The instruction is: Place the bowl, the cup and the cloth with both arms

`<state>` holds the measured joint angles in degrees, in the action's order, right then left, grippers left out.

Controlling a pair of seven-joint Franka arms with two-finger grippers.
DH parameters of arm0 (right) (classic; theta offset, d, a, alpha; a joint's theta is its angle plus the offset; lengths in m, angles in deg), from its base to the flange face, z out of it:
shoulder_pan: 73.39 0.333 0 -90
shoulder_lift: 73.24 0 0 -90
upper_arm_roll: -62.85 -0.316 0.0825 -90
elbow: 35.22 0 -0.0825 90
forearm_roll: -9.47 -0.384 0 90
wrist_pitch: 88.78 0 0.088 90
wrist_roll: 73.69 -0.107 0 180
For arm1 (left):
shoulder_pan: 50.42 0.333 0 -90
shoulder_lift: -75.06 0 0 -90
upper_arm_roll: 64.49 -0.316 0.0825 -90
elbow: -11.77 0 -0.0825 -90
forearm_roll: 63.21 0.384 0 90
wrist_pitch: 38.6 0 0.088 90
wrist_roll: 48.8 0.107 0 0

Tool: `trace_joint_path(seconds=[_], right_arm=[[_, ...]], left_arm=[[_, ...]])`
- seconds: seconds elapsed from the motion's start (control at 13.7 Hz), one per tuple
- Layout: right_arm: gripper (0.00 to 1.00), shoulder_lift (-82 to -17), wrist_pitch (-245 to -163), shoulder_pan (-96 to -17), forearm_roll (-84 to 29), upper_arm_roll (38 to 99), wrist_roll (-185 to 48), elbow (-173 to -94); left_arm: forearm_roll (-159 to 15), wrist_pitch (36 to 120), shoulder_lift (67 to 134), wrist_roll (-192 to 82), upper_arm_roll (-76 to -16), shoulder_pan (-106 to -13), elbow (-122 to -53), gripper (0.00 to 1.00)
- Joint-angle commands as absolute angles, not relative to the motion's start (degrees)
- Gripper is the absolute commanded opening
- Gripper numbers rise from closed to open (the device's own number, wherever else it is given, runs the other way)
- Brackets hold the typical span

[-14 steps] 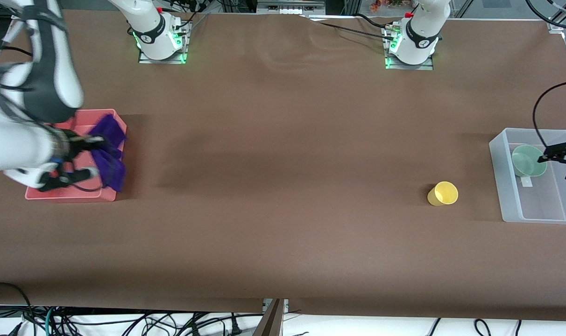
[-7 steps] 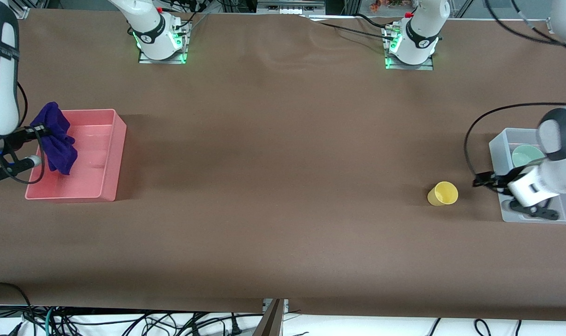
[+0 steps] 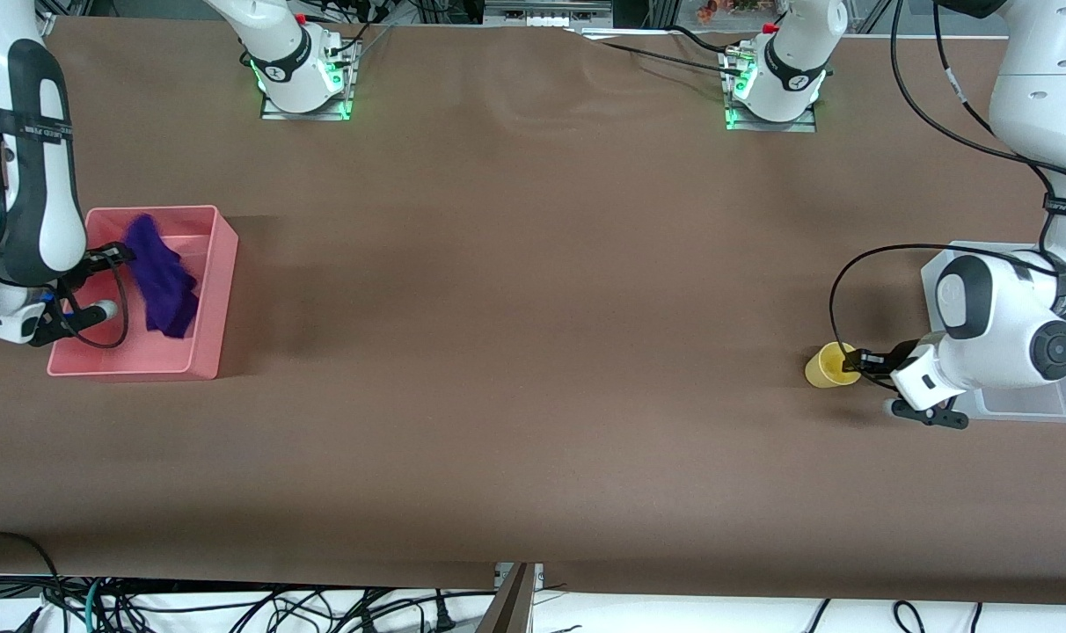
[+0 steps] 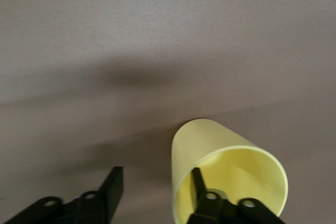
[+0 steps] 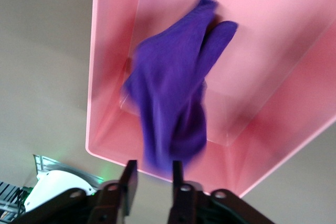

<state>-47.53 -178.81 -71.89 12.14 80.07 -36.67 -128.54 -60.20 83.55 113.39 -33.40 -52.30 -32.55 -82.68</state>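
The yellow cup [image 3: 830, 367] appears to lie on its side on the brown table, mouth toward the left arm's end. My left gripper [image 3: 854, 360] is open at its mouth. In the left wrist view, one finger is inside the cup [image 4: 210, 145] and the other outside, so my left gripper [image 4: 156, 177] straddles its wall. The purple cloth [image 3: 164, 281] hangs loose and blurred over the pink bin [image 3: 208, 264]. My right gripper [image 3: 118, 255] is open beside it. In the right wrist view the cloth [image 5: 173, 103] is just past my right gripper [image 5: 152, 169]. The bowl is hidden.
A clear plastic bin [image 3: 1021, 404] stands at the left arm's end of the table, mostly covered by the left arm. The pink bin [image 5: 262, 35] stands at the right arm's end. Both arm bases are at the table's far edge.
My right gripper carried the cloth across the pink bin and let it go. My left gripper came out of the clear bin, leaving the bowl there, and moved to the cup's mouth.
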Motion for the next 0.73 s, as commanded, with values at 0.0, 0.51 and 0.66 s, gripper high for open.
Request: trace_joint_path(seconds=[0.0, 0.51, 0.66], right_arm=[[1.0, -51.08, -174.94, -72.07, 9.83, 79.11, -36.95, -122.79], [1.0, -58.81, -165.42, -71.8, 12.97, 64.62, -54.7, -110.99], [1.0, -61.97, -167.95, -71.72, 12.55, 64.26, -55.31, -110.02]], left_arm=[[-61.63, 84.09, 112.77, -33.42, -52.36, -33.1, -82.89, 0.0], [-59.61, 69.03, 103.38, -32.11, -52.79, -32.49, -79.12, 0.0], [-54.63, 60.66, 101.61, -26.6, -53.5, -31.7, -74.91, 0.0]])
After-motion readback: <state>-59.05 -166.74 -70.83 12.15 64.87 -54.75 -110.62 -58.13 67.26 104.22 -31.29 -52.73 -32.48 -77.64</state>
